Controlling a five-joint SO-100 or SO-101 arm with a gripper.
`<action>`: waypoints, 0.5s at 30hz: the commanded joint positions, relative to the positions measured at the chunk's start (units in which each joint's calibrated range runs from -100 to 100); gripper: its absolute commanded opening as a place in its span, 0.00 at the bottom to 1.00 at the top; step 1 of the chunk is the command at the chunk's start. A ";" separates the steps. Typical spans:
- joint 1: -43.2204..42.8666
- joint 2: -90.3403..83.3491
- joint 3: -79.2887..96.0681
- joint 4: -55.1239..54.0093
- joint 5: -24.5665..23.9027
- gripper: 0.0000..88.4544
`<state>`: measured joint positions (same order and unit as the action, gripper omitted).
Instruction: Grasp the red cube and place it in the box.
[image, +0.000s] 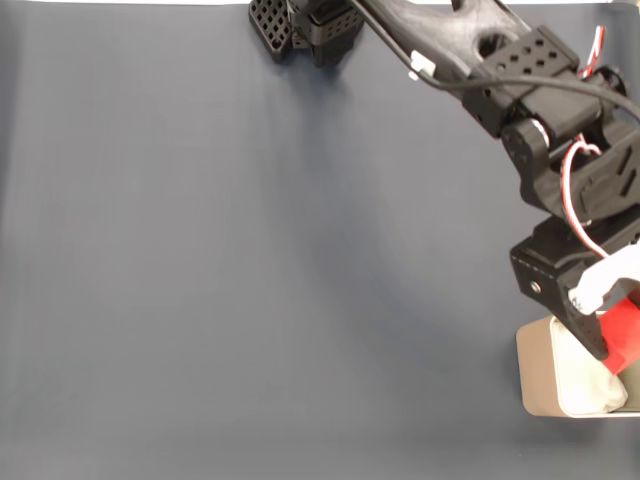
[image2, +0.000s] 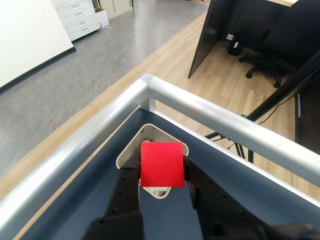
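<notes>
So the small bright-red matte cube (image2: 161, 164) is plain on every face I can see, no marks, crisp edges, and it looks smaller than the beige-tan rectangular box with rounded corners (image: 538, 372). Right now the black two-finger gripper (image2: 162, 172) is pinching the cube between its jaws, one finger on each side in the wrist view. It's held up in the air right over the box, not resting inside. In the fixed view the cube (image: 624, 333) pokes out red at the far right edge, partly hidden by the arm's black plastic and a white part, directly above the box's white soft lining (image: 590, 385).

The box sits at the right side of the table in the fixed view, near the corner. In the wrist view it (image2: 127, 155) is tucked into the far corner, just beside the silver metal rail (image2: 210, 112) that frames the table.

The table top is a flat dark blue-grey mat (image: 250, 260), smooth and matte. Beyond the rail there's grey carpet (image2: 75, 85), light wood flooring (image2: 225, 75), a black office chair (image2: 272, 47), a dark panel (image2: 212, 32) and white drawer cabinets (image2: 77, 17).
</notes>
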<state>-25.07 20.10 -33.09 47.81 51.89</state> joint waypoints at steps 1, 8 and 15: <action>-0.64 0.35 -4.50 -1.58 0.24 0.00; -0.85 3.90 -6.14 -2.81 0.05 0.00; -1.20 7.28 -8.97 -2.89 -0.05 0.01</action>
<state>-25.96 27.75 -37.88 46.22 51.89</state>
